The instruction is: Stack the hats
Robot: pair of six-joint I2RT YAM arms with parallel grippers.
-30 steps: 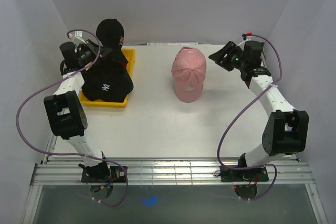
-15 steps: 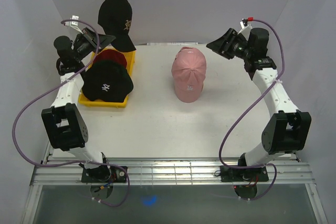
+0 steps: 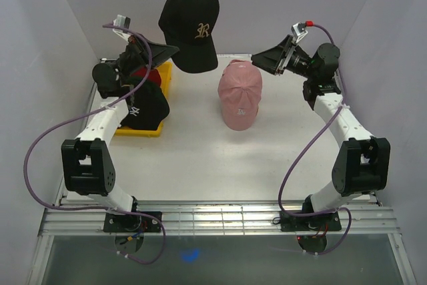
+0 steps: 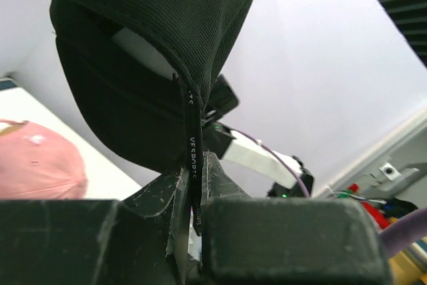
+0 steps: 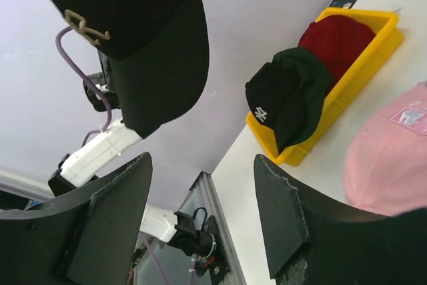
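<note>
left gripper [image 3: 167, 50]: raised well above the table, jaws almost together, pinched on a thin black strip at the edge of the black cap with gold logo; small white lettering on the strip, too blurred to read
left fingers [image 4: 150, 198]: scuffed, one on each side of the strip; tips partly lost in shadow
black cap with gold logo [image 3: 191, 23]: held in the air, clear of everything else, between the yellow tray and the pink cap, crown and logo facing the overhead camera; top cut off in both wrist views
yellow tray [image 3: 139, 131]: far left of the table, near corner visible, rest covered by caps and the left arm
black cap with white logo [image 3: 145, 108]: in the tray, nearest end, lying on the other caps, partly behind the left arm
red cap [image 5: 337, 37]: in the tray, far end; only a sliver shows from overhead
dark green cap [image 5: 312, 77]: in the tray between the black and the red, clear only from the right wrist
pink cap [image 3: 240, 95]: on the table [image 3: 200, 158], centre, apart from the tray; underside hidden, cut off in both wrist views
right gripper [image 3: 265, 60]: in the air right of the pink cap, pointing left, jaws wide apart, nothing between them
</note>
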